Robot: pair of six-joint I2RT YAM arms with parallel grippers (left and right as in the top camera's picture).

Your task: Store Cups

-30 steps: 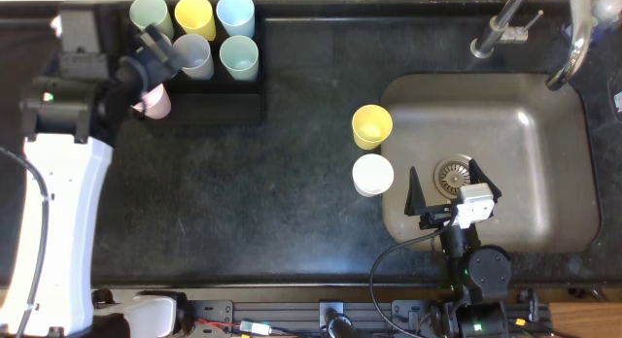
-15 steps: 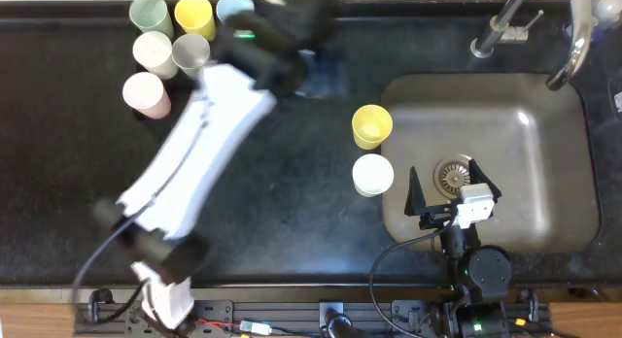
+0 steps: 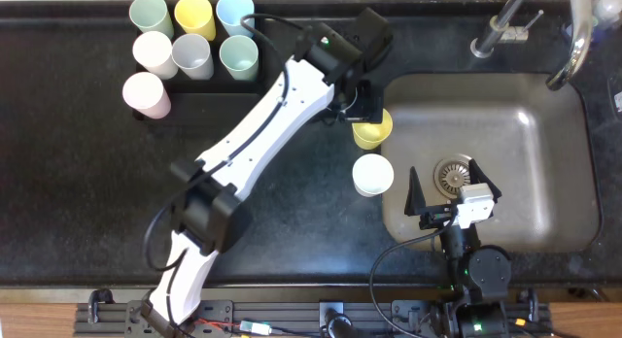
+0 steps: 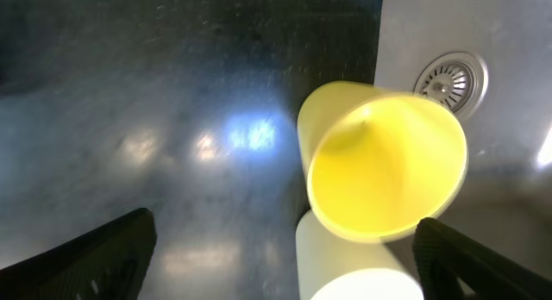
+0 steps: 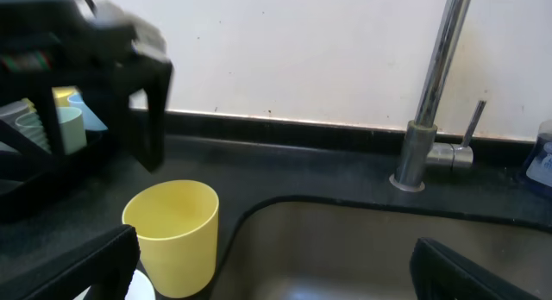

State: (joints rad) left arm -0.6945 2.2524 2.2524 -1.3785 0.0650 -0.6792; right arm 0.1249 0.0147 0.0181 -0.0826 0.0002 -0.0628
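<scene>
- My left claw [image 4: 285, 222] hangs above the countertop [image 3: 97, 183] at the sink's edge, its two fingers spread wide and holding nothing.
- The yellow cup [image 4: 384, 162] stands upright right beneath this claw, mouth up towards it, in the gap between the fingers and closer to the one on the sink side. Neither finger touches it.
- A white cup [image 3: 372, 174] stands just beside the yellow one, on the side nearer my arm bases. I cannot tell whether the two touch.
- The sink [image 3: 544, 105] opens just past the yellow cup from my left claw, with the drain [image 3: 452, 173] down in its bowl.
- The black rack [image 3: 233, 95] lies well away from my left claw, back along my arm towards the far corner of the countertop. Six cups stand in it: green, yellow and blue in the far row, white, grey and green in the near row.
- A pink cup [image 3: 146, 93] stands at the rack's outer corner, far from my left claw. I cannot tell whether it is on the rack or beside it.
- My right claw [image 3: 444, 173] sits over the sink bowl near the drain, fingers wide apart and empty.
- From my right claw, the yellow cup is ahead and off to one side on the sink's rim, and the faucet [image 5: 431, 102] rises ahead on the other side.
</scene>
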